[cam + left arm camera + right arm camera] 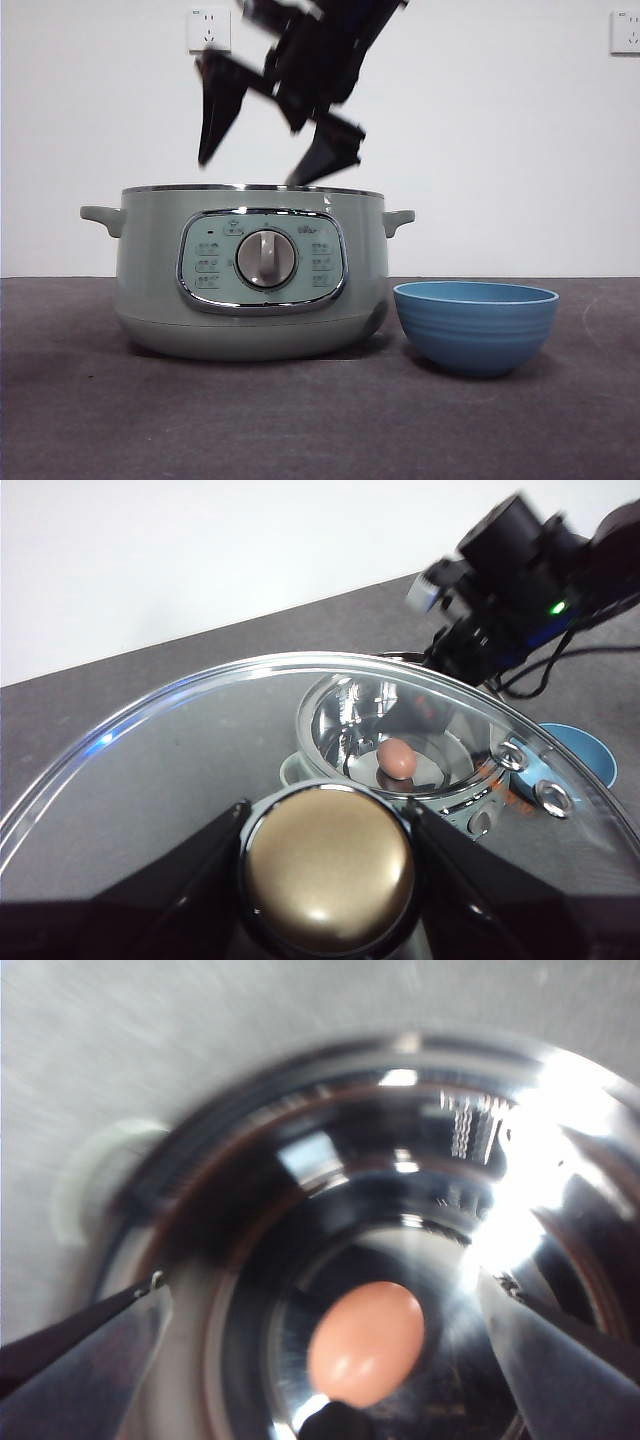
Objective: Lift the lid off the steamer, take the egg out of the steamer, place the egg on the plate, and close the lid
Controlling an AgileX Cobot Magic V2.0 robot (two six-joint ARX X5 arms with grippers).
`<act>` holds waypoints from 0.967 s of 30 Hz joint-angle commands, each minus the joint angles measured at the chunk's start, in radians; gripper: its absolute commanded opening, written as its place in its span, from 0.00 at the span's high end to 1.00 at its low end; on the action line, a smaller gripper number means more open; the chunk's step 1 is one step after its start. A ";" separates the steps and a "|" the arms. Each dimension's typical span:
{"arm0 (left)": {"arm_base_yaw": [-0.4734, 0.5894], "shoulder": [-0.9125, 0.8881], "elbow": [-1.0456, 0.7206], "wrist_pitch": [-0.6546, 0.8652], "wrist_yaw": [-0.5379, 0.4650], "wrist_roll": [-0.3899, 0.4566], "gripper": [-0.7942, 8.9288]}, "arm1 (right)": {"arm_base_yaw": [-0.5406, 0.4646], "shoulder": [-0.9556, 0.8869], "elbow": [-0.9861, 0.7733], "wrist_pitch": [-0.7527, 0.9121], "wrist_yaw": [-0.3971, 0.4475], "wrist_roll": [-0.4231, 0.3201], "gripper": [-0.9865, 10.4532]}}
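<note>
Front view: the right gripper (pixel 265 125) is hanging wide open over the lidless steamer (pixel 250 275), blue bowl (pixel 475 325) sitting just beside it. Left wrist: the left gripper (pixel 325 865) is gripping the lid (pixel 180 750) by its knob (pixel 328 868), clear of the pot. Right wrist: the egg (pixel 367 1342) is lying on the steamer's floor between the spread jaws, so grabbing, plating and closing are left.

Even, soft light fills the front view; the steamer (pixel 250 275) and plate (pixel 476 325) are sharp and cast faint dark patches on the table (pixel 300 420), while the gripper (pixel 270 150) above is motion-blurred and nearly black. In the left wrist view the knob (pixel 328 865) is soft and glossy, the lid (pixel 200 750) shows a bluish glint at its rim, and the far arm (pixel 520 570) is smeared. The right wrist view is blurred throughout, with white glare on the steel beside the egg (pixel 366 1342).
</note>
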 commanded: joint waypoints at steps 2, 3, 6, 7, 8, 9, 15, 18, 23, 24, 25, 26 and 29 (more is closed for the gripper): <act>0.001 -0.011 0.014 0.043 0.000 -0.003 0.93 | 0.003 0.051 0.003 0.008 0.019 -0.004 0.45; 0.001 -0.011 0.014 0.043 0.000 -0.003 0.93 | 0.003 0.061 0.003 0.008 0.032 -0.005 0.45; 0.001 -0.011 0.014 0.043 0.002 -0.003 0.93 | 0.003 0.086 0.003 0.008 0.032 -0.004 0.45; 0.001 -0.011 0.014 0.043 0.002 -0.003 0.93 | 0.003 0.093 0.003 0.008 0.033 -0.004 0.45; 0.001 -0.011 0.014 0.043 0.002 -0.003 0.93 | 0.003 0.100 0.003 0.008 0.035 -0.004 0.45; 0.001 -0.011 0.014 0.042 0.002 -0.003 0.93 | 0.003 0.105 0.003 0.008 0.038 -0.004 0.45; 0.001 -0.011 0.014 0.040 0.003 -0.003 0.93 | 0.003 0.128 0.003 0.007 0.051 -0.004 0.45; 0.001 -0.011 0.014 0.040 0.003 -0.003 0.93 | 0.003 0.135 0.003 0.003 0.051 -0.004 0.49; 0.001 -0.011 0.014 0.039 0.003 -0.003 0.93 | 0.004 0.146 0.003 0.002 0.048 -0.002 0.50; 0.001 -0.011 0.014 0.039 0.003 -0.003 0.93 | 0.004 0.148 0.003 0.002 0.048 -0.001 0.50; 0.001 -0.011 0.014 0.039 0.003 -0.003 0.93 | 0.004 0.150 0.003 0.002 0.048 0.000 0.50; 0.001 -0.011 0.014 0.039 0.003 -0.003 0.93 | 0.004 0.154 0.003 0.001 0.048 0.000 0.50; 0.001 -0.011 0.014 0.039 0.003 -0.003 0.93 | 0.004 0.161 0.003 -0.008 0.047 0.006 0.50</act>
